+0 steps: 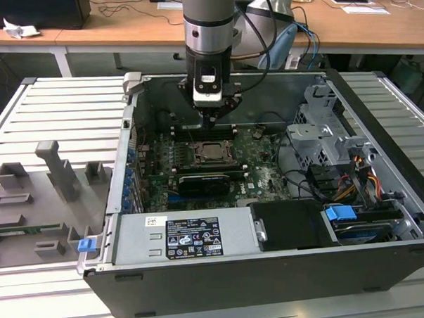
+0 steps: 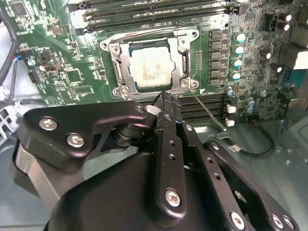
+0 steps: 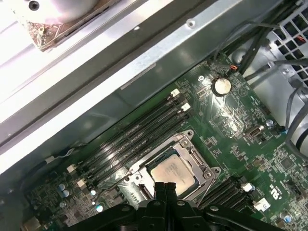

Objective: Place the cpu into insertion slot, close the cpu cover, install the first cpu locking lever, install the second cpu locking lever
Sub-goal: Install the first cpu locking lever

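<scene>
The cpu lies flat in the insertion slot on the green board, its pale silver top showing through the window of the cpu cover, which lies down over it. A thin metal locking lever sticks out slantwise from one corner of the socket, over the memory slots. My gripper hangs just above the socket's edge, fingers shut together with nothing between them. In the first wrist view the gripper overlaps the edge of the cpu. In the exterior view the gripper sits right above the cpu.
Long black memory slots flank the socket on both sides. A black card stands just in front of it. The case's metal wall, a drive cage with cables and a power supply enclose the board. Grey fixtures stand outside the case.
</scene>
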Controlling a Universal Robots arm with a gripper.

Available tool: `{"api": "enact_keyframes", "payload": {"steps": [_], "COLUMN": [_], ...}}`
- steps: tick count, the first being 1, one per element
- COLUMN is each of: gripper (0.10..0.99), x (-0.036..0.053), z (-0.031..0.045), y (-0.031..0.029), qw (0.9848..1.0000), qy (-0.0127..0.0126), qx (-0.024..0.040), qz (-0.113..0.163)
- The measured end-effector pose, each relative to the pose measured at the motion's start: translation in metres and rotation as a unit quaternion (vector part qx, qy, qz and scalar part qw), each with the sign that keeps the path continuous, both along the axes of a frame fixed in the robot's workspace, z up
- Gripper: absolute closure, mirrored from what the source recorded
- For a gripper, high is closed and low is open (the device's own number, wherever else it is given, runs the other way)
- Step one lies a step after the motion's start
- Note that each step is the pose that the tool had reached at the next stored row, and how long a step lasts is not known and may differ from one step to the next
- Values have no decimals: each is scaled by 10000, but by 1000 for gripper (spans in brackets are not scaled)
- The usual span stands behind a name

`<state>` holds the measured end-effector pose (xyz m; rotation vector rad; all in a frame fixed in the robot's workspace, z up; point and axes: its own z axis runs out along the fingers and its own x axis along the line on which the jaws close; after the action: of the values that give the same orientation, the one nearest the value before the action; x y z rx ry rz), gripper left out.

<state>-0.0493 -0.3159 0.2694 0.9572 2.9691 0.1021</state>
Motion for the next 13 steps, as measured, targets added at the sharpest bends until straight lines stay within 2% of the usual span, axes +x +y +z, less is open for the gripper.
{"api": "enact_keyframes", "payload": {"steps": [6,11,13], "gripper": [980,980,980], "x": [0,0,0], "z": [0,0,0], "y": [0,0,0], "qw": [9987,9963,9945], "qy": [0,0,0], "qx": [0,0,0], "qz": [504,859,1047]}}
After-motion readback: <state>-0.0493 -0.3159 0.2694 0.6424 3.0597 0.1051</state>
